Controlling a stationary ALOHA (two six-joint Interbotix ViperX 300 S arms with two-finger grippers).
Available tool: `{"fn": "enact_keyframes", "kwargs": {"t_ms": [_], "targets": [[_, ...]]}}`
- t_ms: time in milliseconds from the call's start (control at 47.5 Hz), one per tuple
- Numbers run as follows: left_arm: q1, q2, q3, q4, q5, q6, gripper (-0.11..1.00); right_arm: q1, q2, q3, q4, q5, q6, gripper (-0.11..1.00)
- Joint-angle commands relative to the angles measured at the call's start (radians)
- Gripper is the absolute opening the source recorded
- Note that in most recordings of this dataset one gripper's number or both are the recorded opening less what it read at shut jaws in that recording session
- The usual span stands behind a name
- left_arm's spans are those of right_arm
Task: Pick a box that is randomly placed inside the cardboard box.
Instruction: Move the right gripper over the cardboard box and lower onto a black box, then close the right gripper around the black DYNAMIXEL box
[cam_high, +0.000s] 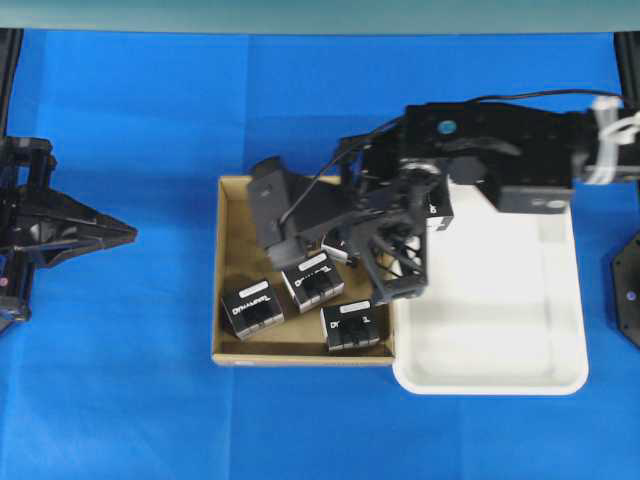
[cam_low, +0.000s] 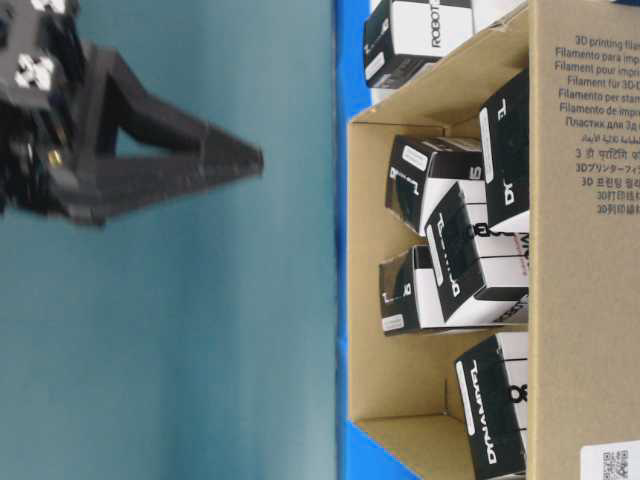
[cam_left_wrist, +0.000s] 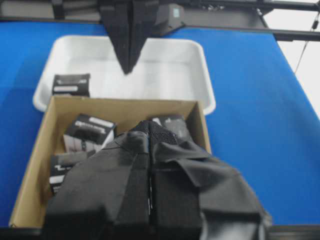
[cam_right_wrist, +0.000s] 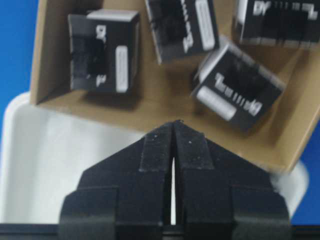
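Our right hand (cam_right_wrist: 173, 131) is clenched empty over the white tray (cam_right_wrist: 60, 170) edge, boxes (cam_right_wrist: 239, 86) just ahead in the cardboard box (cam_right_wrist: 150, 112); descending clenched, we'd only shove one.

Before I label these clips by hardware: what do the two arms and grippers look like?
Both arms are matte black. The right gripper has two wedge-shaped fingers with textured pads; its arm carries a teal dot, black cables and a white cable wrap. The left gripper tapers to a point from an open-framed black body.
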Motion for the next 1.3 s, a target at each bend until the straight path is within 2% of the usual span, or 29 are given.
{"fn": "enact_keyframes", "kwargs": {"t_ms": [0,231,400,484,631,737,821,1284], "targets": [[-0.002,0.009,-0.028,0.002,-0.005,-0.002,-0.06,0.003,0.049,-0.035,0.003,-0.011,-0.035,-0.02],[-0.002,0.014,-0.028,0.002,-0.005,-0.003,-0.06,0.008,0.120,-0.083,0.003,-0.018,-0.115,0.02],[-0.002,0.018,-0.032,0.003,-0.005,-0.012,-0.06,0.006,0.135,-0.077,0.003,-0.064,-0.138,0.15],[-0.002,0.023,-0.032,0.003,-0.005,-0.018,-0.06,0.006,0.144,-0.077,0.003,-0.077,-0.146,0.35],[-0.002,0.034,-0.034,0.003,-0.005,-0.020,-0.06,0.012,0.160,-0.060,0.000,-0.109,-0.152,0.80],[-0.002,0.035,-0.034,0.002,-0.006,-0.021,-0.06,0.023,0.166,-0.044,-0.031,-0.158,-0.161,0.98],[-0.002,0.035,-0.035,0.002,-0.006,-0.021,-0.06,0.029,0.170,-0.029,-0.048,-0.192,-0.169,1.00],[-0.002,0.041,-0.040,0.003,-0.008,-0.021,-0.06,0.037,0.199,0.035,-0.057,-0.290,-0.172,0.99]]}}
